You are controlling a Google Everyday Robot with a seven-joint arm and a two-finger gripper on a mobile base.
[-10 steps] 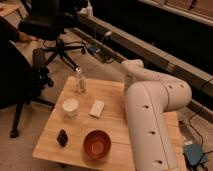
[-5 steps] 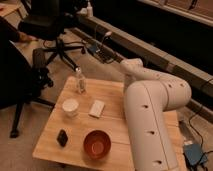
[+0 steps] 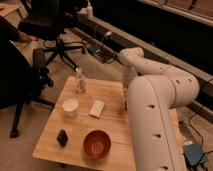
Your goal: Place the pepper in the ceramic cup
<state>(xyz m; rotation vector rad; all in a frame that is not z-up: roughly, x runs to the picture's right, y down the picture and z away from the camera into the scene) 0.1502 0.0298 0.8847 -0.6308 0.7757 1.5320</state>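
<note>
Behind the big white arm [image 3: 155,110], over the right part of the bench [image 3: 116,127], is the end effector, hidden from view. It is shut tight, but I cannot see what it holds. The pepper shows nowhere on the bench, so I think it may be pinched in the end effector. I cannot tell which way it points. The ceramic cup [image 3: 70,106] stands well off to the left of the end effector, upright, mouth up. A flat white box [image 3: 97,108] lies between them, and it looks low enough to pass over. Farther off are a clear bottle [image 3: 80,81], a black block [image 3: 62,137] and an orange bowl [image 3: 97,143].
</note>
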